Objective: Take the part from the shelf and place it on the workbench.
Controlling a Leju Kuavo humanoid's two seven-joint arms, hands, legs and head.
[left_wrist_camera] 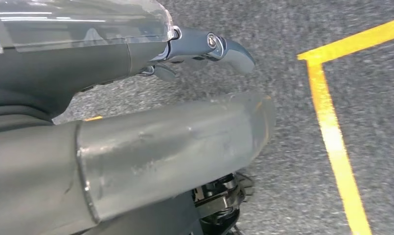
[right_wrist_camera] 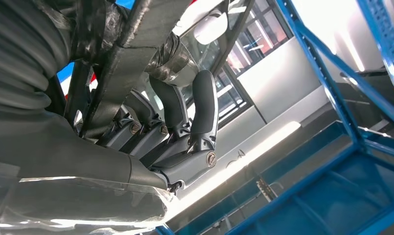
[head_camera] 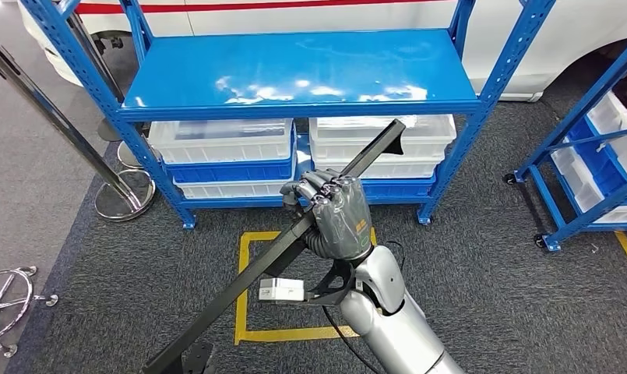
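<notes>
Right hand (head_camera: 339,214) fingers wrapped mid-length on long part (head_camera: 248,284); left hand (left_wrist_camera: 204,46) unclear. Turning could clip shelf (head_camera: 294,74).

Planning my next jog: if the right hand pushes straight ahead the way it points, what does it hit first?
Probably the stacked bins under the blue shelf; the right hand, gripping the black bar, faces them. Depth is unclear.

Left hand (left_wrist_camera: 136,58) over grey carpet (left_wrist_camera: 288,147); one finger (left_wrist_camera: 219,49) extended, nothing in it; yellow tape (left_wrist_camera: 332,137) forms a corner beside.
</notes>
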